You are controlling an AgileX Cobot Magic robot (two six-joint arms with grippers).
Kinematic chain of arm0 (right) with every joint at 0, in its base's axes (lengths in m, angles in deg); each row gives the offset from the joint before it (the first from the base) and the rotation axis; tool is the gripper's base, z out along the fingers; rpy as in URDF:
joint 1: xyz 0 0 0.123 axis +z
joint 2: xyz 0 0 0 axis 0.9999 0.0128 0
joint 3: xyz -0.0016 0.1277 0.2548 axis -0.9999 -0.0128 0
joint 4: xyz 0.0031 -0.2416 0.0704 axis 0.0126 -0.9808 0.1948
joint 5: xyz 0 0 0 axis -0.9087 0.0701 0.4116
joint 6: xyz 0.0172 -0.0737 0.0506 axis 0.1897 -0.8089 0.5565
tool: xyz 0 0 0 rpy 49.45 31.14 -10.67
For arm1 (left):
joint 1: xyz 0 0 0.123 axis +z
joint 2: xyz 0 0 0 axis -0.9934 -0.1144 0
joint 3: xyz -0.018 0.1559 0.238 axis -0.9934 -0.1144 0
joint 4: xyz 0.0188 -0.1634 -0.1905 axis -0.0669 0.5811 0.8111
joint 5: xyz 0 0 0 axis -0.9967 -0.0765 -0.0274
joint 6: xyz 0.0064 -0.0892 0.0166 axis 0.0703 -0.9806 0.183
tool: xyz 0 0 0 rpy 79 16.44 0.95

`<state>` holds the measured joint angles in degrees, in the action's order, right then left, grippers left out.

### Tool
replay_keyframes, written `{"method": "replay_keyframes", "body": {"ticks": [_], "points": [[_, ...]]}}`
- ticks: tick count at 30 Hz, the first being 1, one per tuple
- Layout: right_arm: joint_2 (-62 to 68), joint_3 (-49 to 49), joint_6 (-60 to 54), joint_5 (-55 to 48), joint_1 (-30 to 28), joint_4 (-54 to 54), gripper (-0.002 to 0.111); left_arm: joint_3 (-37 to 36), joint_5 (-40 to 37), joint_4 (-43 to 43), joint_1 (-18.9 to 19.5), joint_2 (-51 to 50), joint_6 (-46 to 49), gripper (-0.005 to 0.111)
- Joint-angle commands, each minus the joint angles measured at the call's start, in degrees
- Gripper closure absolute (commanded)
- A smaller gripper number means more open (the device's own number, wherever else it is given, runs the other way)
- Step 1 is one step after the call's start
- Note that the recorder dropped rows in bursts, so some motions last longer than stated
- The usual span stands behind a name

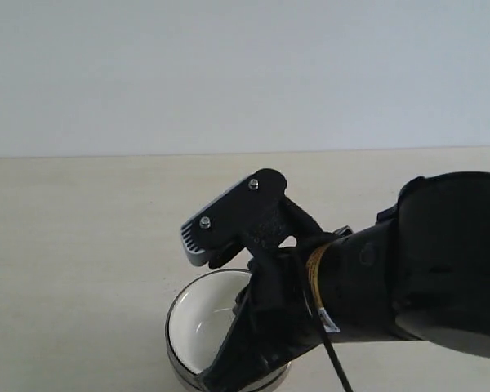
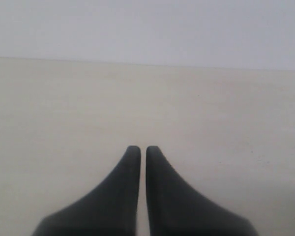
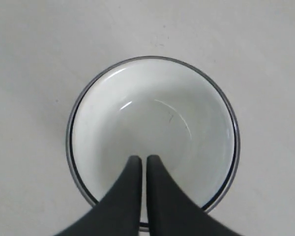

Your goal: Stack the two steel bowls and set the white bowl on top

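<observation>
White bowl (image 3: 152, 123): glossy, stiff, probably slippery and chippable, seated in steel bowl (image 3: 68, 140); best pinched at rim. Right fingers (image 3: 130, 191) closed, empty, above it; left fingers (image 2: 128, 187) closed too.

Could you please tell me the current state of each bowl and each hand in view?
White bowl: upright, empty, nested inside a steel one.
Steel bowl: upright, only its rim shows; whether a second sits beneath cannot be told.
Right hand: shut, holding nothing, above the white bowl.
Left hand: shut, holding nothing, over the table.
</observation>
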<state>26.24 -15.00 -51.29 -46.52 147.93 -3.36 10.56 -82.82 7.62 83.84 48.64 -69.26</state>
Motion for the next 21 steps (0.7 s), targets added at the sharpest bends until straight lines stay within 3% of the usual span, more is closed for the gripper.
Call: {"method": "replay_keyframes", "body": {"ticks": [1,21], "points": [[-4.14,0.49,0.04,-1.23,-0.40,-2.84,0.108,-0.17,0.40,0.00,-0.29,0.18,-0.27,0.103],[-37.03,0.49,-0.07,-9.19,-0.40,-5.08,0.108,-0.17,0.40,0.00,-0.29,0.18,-0.27,0.103]]}}
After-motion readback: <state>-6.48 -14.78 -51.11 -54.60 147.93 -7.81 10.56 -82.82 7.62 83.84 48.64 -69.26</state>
